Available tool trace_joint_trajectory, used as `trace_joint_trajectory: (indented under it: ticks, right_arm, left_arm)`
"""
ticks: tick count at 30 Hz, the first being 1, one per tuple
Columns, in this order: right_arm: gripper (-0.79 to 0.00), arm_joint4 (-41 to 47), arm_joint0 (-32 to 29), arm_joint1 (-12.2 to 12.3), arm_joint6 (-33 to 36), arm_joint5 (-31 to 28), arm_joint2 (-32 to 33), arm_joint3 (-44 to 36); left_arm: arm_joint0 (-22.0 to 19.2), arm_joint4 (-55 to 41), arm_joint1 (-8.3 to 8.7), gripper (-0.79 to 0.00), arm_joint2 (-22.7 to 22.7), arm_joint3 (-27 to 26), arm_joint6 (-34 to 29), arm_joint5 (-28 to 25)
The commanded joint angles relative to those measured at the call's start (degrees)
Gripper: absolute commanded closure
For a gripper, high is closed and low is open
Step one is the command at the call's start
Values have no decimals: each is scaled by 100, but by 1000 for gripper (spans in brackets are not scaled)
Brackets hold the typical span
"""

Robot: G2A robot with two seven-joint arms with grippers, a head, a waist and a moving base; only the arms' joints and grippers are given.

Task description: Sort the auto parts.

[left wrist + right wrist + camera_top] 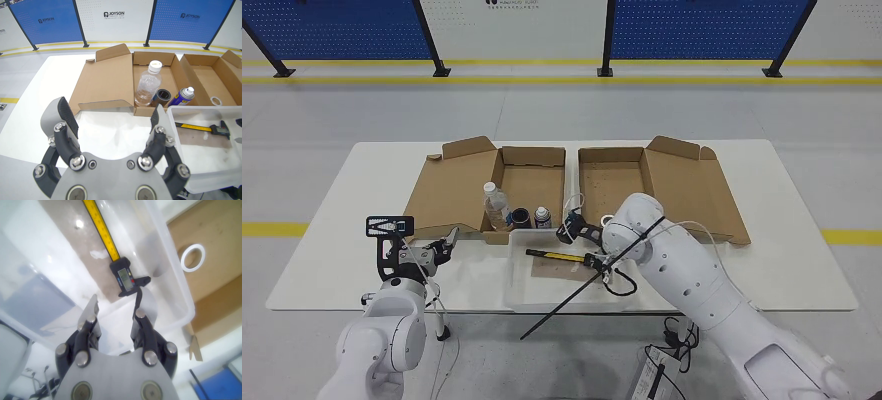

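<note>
Top view: the caliper point(557, 256) lies in the white bin point(527, 295), with the right gripper point(575, 232) above its display end. Left wrist view: the left gripper point(111, 108) hangs over the table point(37, 94) beside the bin, jaws wide and empty. Right wrist view: the right jaws are partly open and empty, close to the caliper's display.

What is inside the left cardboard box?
A clear plastic bottle with white cap, a black cylinder and a blue spray can, near its front wall. The can's base is covered by the white plastic bin.
</note>
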Motion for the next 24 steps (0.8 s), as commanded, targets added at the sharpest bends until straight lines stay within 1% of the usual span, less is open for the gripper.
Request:
trace_joint_trajectory:
  ticks: [1, 2, 5, 12, 14, 17, 24]
  right_arm:
    - [-391, -84, 64, -24, -54, -12, -80, 142]
    - [-403, -127, 95, -38, -80, 4, -121, 206]
    - [-391, -187, 187, -85, -181, 21, -226, 388]
    - [-391, -187, 394, -216, -293, -129, -504, 747]
    - [-419, -183, 442, -254, -303, -148, -579, 836]
    - [-431, -160, 505, -307, -337, -184, -670, 959]
    - [-434, -25, 588, -430, -430, -290, -856, 1209]
  left_arm:
    - [0, 0, 0, -785, 0, 0, 0, 0]
    - [0, 0, 0, -785, 0, 0, 0, 0]
    - [0, 0, 0, -785, 0, 0, 0, 0]
    - [0, 0, 0, -785, 0, 0, 0, 0]
    - [0, 0, 0, -785, 0, 0, 0, 0]
    - [0, 0, 0, -785, 0, 0, 0, 0]
    - [0, 0, 0, -785, 0, 0, 0, 0]
